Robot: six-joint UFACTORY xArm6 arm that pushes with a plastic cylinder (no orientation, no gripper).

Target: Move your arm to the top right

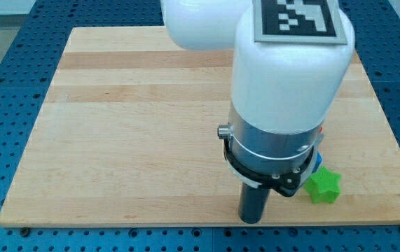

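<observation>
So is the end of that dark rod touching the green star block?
Apart. The camera view shows my tip near the board's bottom edge, with a strip of bare wood between it and the green star block to the view's right.

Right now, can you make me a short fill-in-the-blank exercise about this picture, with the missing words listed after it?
1. The star-shaped block beside my tip is ____ in colour.
2. That block lies to the view's ____ of my tip.
3. The board under the arm is made of ____.
4. My tip stands near the view's ____ edge of the board.

Missing words: green; right; wood; bottom
</observation>
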